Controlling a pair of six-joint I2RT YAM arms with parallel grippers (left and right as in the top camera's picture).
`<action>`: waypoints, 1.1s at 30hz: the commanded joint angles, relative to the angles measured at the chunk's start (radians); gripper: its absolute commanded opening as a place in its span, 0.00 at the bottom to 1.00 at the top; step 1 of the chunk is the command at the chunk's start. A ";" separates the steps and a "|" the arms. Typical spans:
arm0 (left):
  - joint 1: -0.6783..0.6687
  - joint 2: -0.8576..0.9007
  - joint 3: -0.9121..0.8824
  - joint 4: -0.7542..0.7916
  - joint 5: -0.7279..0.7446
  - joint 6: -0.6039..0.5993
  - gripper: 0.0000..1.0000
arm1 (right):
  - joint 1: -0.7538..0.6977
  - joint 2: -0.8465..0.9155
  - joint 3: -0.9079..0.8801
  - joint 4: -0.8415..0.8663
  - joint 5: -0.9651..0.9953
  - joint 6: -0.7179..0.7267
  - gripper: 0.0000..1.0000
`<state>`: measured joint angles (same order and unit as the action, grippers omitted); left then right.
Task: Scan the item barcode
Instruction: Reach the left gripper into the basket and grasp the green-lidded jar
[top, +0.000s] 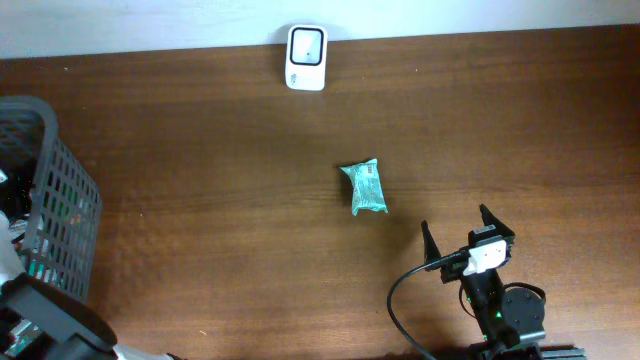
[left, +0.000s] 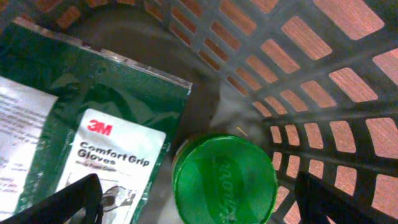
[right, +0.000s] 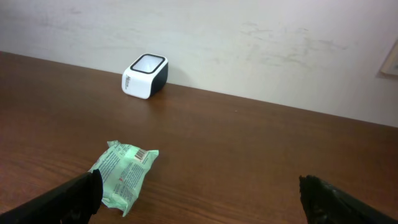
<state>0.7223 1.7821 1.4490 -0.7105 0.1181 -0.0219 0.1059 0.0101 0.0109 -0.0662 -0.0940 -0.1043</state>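
Overhead: white box-shaped barcode scanner (top: 306, 58), window facing up, at the far edge of the dark brown wooden bench (top: 200, 150); taken here as the landmark. Crumpled pale green plastic packet (top: 366, 187) lies flat and alone, toward the robot from the scanner and slightly to its right. Right tool (top: 455, 220), fingers apart and empty, is nearer the robot than the packet and well apart from it. Dark grey plastic lattice basket (top: 60, 190) stands far left of the scanner at the bench's edge; the left arm reaches in, its tool not made out from above. Left wrist: left tool (left: 198, 186), fingers apart with nothing between them, hangs over a round green plastic lid (left: 224, 180) marked Knorr, just beside a dark green foil pack of 3M gloves (left: 93, 112) on the basket floor. Right wrist: scanner against the pale wall (right: 249, 50); the packet lies between it and the right tool, with a small barcode-like patch on its upper face at the end toward the scanner. Judgement: which item is due at the scanner is uncertain. For the packet, close across its narrow width clear of the patch, then hold that patch square to the scanner's window. For the lid, centre on its rim and avoid snagging the gloves pack.
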 joint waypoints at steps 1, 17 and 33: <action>-0.006 0.091 -0.010 -0.011 0.079 0.015 0.94 | 0.005 -0.007 -0.005 -0.004 -0.002 0.007 0.99; -0.031 0.117 0.157 -0.166 0.167 -0.001 0.82 | 0.005 -0.007 -0.005 -0.004 -0.002 0.007 0.98; -0.053 0.204 0.726 -0.604 0.148 -0.017 0.38 | 0.005 -0.007 -0.005 -0.004 -0.002 0.007 0.98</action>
<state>0.6899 2.0464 1.9652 -1.2354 0.2474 0.0059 0.1059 0.0105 0.0109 -0.0662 -0.0940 -0.1036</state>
